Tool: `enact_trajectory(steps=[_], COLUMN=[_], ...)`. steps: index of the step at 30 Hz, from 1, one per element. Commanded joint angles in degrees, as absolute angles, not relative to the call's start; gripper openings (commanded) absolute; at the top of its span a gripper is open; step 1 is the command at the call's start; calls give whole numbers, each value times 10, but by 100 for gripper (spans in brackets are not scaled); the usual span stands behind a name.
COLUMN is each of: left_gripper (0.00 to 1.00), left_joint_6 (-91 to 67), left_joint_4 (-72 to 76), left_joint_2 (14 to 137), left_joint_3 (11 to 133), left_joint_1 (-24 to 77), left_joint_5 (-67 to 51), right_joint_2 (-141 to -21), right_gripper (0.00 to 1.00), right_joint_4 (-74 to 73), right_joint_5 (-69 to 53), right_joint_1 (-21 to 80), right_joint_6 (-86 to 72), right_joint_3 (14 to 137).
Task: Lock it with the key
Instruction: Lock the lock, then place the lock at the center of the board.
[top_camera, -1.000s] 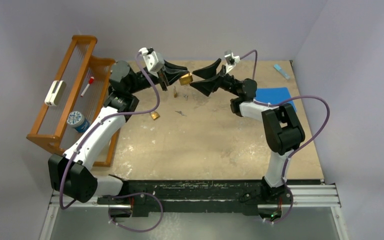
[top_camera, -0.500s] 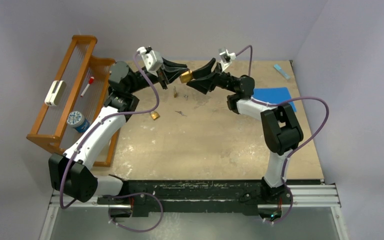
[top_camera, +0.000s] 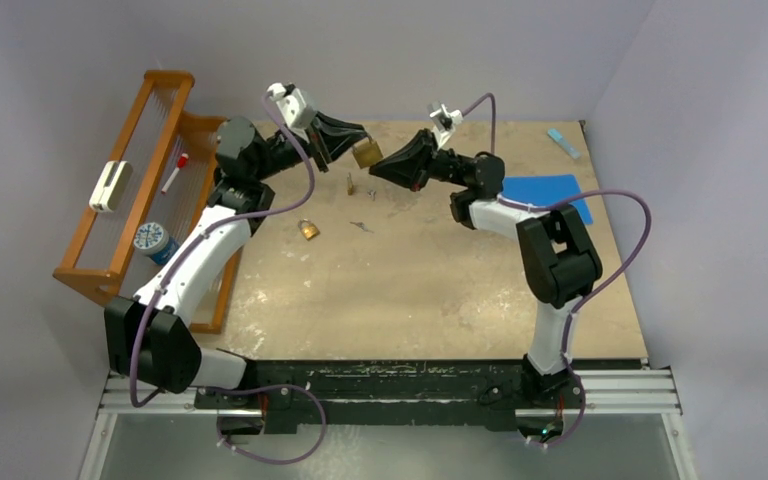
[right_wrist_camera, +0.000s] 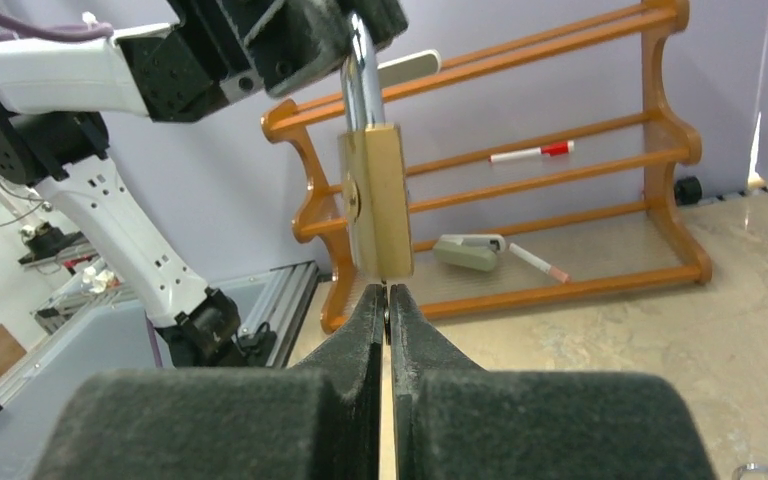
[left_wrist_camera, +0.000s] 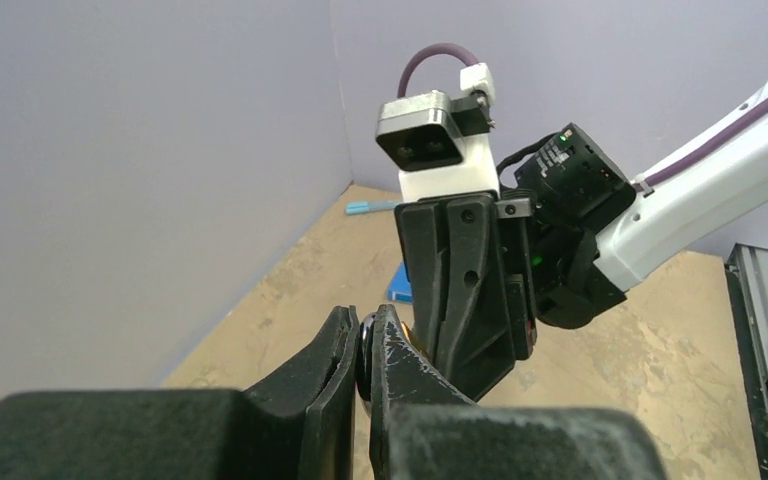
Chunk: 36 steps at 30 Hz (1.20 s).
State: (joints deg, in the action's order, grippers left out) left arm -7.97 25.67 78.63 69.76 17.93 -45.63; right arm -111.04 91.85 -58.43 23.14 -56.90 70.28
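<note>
Brass padlock (right_wrist_camera: 375, 200) hangs by its shackle in my left pincer (left_wrist_camera: 363, 338) at twelve o'clock, right pincer (top_camera: 376, 171) pinching the key (right_wrist_camera: 387, 292).

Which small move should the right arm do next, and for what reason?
Probably ease the right claw straight toward the padlock, to seat the key. In the right wrist view the claw is shut on a thin key whose tip just meets the padlock's underside, while the left claw holds its shackle.

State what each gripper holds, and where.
Left gripper holds the brass padlock by its shackle; right gripper pinches something thin under it, likely the key.
</note>
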Motion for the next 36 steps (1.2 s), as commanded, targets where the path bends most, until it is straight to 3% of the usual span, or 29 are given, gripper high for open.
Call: enact_trajectory(steps=[1, 4, 9, 12, 19, 22, 25, 36], left_gripper=[0, 0, 0, 0, 0, 0, 0, 0], left_joint_6=[-123, -111, -64, -82, -226, -196, -122, -168], left_joint_4=[388, 362, 296, 291, 394, 340, 269, 308], left_joint_2=[776, 773, 749, 718, 638, 645, 668, 621], left_joint_3=[753, 758, 714, 653, 447, 429, 436, 274], left_joint_1=[127, 120, 120, 121, 133, 207, 293, 329], left_joint_5=[-425, -398, -259, -157, 21, 141, 252, 292], right_joint_2=[-1125, -1158, -1178, -1136, -1020, -1003, -981, -937], right_gripper=[0, 0, 0, 0, 0, 0, 0, 0], right_joint_4=[1040, 1042, 1005, 879, 434, 362, 352, 282], right_joint_5=[-605, -585, -551, -487, -183, -89, -70, 52], right_joint_1=[217, 216, 216, 217, 279, 315, 326, 421], right_joint_6=[-545, -533, -504, -406, -168, -140, -159, -195], right_joint_3=[655, 626, 589, 557, 563, 573, 555, 534])
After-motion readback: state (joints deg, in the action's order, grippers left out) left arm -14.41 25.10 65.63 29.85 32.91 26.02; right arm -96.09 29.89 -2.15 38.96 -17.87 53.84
